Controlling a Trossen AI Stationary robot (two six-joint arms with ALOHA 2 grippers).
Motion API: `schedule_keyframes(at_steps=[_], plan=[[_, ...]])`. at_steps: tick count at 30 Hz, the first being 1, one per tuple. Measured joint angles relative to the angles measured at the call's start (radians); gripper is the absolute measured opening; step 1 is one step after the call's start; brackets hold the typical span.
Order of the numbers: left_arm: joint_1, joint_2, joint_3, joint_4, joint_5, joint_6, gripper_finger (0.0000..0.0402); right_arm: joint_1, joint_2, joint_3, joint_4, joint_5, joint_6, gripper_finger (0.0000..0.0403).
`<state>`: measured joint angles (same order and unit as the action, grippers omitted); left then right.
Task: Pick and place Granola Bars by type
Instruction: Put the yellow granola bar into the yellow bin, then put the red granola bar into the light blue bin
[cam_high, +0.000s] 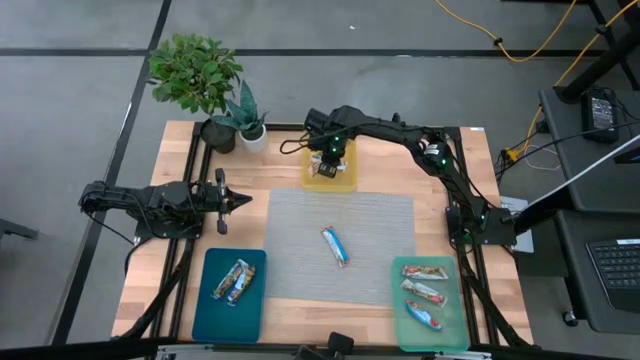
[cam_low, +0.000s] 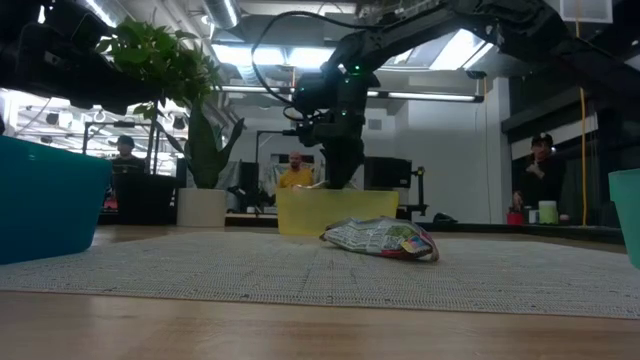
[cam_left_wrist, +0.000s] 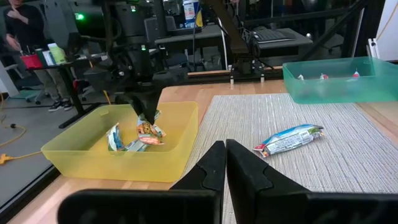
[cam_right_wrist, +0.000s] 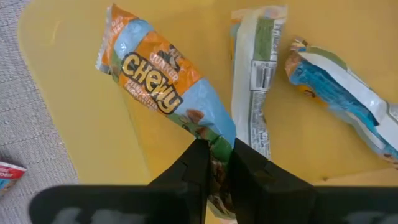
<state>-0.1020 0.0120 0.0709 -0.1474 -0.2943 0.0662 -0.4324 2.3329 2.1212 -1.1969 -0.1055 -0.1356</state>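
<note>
The right gripper (cam_right_wrist: 216, 163) pinched an orange-blue bar (cam_right_wrist: 163, 87) over the yellow tray (cam_left_wrist: 180, 140), which held two bars; the left gripper (cam_left_wrist: 225, 163) was closed, empty.

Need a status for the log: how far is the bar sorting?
Done: two bars lie in the blue tray, three in the green tray, and two lie loose in the yellow tray. In hand: the right gripper is over the yellow tray, shut on an orange-and-blue bar. Left: one blue-and-white bar on the mat. The left gripper waits shut at the table's left side.
</note>
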Motion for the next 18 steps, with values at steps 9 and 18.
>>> schedule_keyframes(at_steps=[9,18], plan=[[0.0,0.0,0.0,0.0,0.0,0.0,0.0005,-0.001,0.0,0.0,-0.005,0.0,-0.026,0.0078],[0.0,0.0,0.0,0.0,0.0,0.0,0.0006,0.005,-0.021,0.0,-0.04,0.014,0.001,0.0177]])
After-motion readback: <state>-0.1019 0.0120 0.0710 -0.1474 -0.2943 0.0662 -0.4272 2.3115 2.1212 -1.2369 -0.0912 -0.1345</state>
